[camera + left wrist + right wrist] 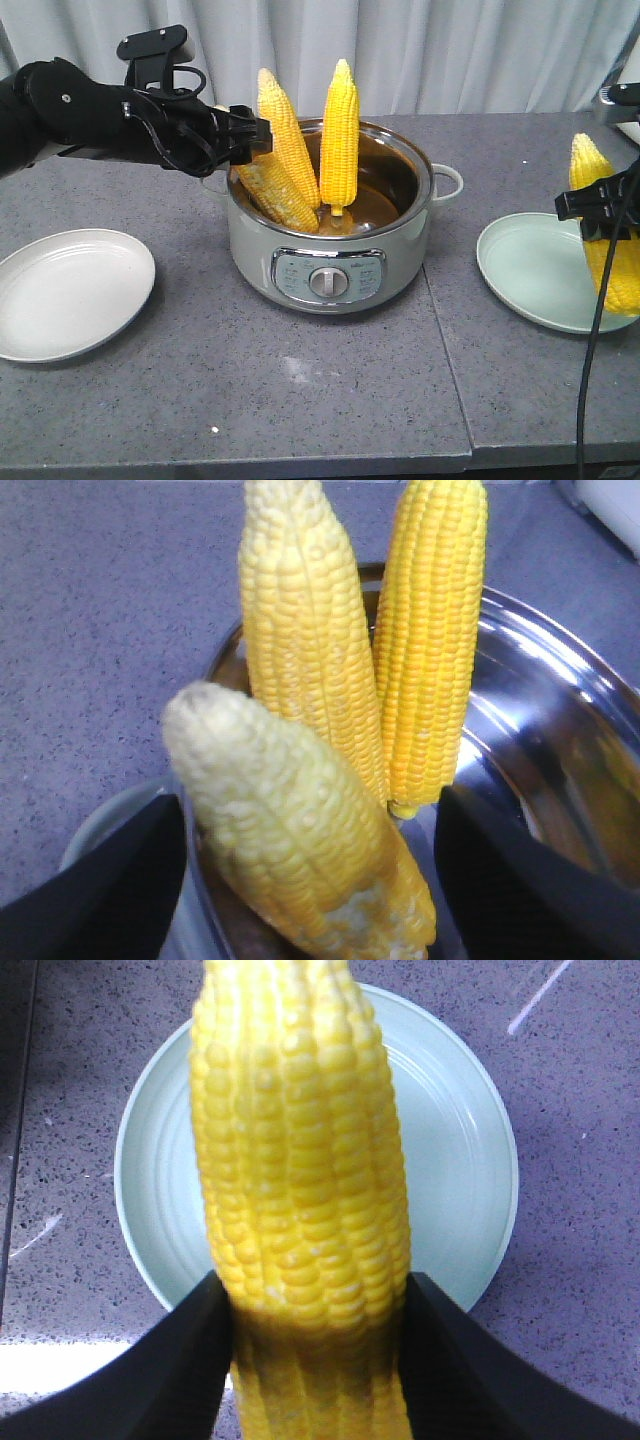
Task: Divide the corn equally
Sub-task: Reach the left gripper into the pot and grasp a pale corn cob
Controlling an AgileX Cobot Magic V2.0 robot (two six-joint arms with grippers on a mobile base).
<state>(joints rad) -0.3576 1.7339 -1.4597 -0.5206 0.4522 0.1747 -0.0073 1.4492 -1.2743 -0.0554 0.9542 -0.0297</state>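
The right gripper [598,212] is squeezed tight on a fat bright yellow corn cob [300,1160] and holds it upright over the round pale green plate [520,270]. The left gripper [250,135] is at the shiny round metal pot [330,250], jaws apart, one on each side of a pale leaning corn cob [290,830]. A golden corn cob [285,130] and a thin bright corn cob [340,130] stand in the pot too.
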